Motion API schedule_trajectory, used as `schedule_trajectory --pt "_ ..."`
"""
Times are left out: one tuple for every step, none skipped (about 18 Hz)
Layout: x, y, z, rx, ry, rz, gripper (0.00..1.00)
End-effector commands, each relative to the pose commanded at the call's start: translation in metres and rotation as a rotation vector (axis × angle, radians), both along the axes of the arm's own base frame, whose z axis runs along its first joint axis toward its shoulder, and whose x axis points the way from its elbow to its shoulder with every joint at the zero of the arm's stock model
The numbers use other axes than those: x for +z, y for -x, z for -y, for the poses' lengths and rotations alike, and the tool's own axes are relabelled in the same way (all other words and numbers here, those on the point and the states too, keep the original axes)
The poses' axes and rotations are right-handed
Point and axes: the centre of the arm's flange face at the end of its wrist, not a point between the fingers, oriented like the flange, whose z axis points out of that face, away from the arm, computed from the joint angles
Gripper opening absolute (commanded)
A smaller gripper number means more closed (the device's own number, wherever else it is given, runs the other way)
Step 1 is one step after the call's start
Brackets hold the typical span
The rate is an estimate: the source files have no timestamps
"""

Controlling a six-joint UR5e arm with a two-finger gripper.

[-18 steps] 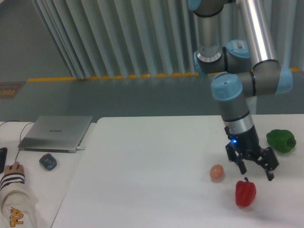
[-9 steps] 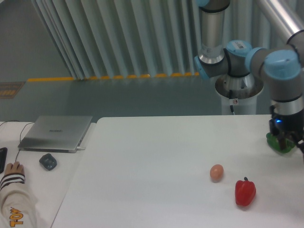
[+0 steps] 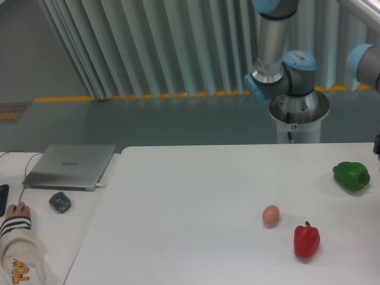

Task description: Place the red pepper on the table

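Matte white table (image 3: 190, 202), glossy red pepper (image 3: 307, 240) upright, smooth egg (image 3: 271, 215) nearby

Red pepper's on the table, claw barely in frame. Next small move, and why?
Probably none beyond parking the arm clear. The red pepper rests upright on the table, free of any grip, beside the egg and apart from the green pepper. Only a dark sliver shows at the right edge, too little to read the claw's state.
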Motion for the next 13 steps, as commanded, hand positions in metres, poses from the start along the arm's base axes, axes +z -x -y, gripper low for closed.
schedule_trajectory --pt "0.000 0.003 0.004 -0.017 0.000 0.001 1.00" --pt "0.000 0.004 0.004 -0.043 -0.001 0.000 1.00" --pt "-0.001 0.008 0.009 -0.089 -0.003 0.003 1.00" --pt "-0.007 0.016 0.016 -0.117 -0.004 0.012 1.00" --pt "-0.011 0.021 0.016 -0.125 -0.003 0.015 1.00" --pt "-0.016 0.028 0.015 -0.123 0.000 0.017 1.00" --pt "-0.015 0.029 0.015 -0.124 0.004 0.014 1.00" --pt "-0.016 0.029 0.014 -0.124 0.002 0.015 1.00" --pt "-0.016 0.029 0.014 -0.123 0.001 0.015 1.00" --pt "-0.017 0.030 0.015 -0.123 0.001 0.017 1.00" --pt "-0.016 0.031 0.016 -0.121 0.000 0.014 1.00" --pt "-0.016 0.031 0.016 -0.121 0.000 0.014 1.00" --pt "-0.016 0.031 0.016 -0.120 -0.001 0.015 1.00"
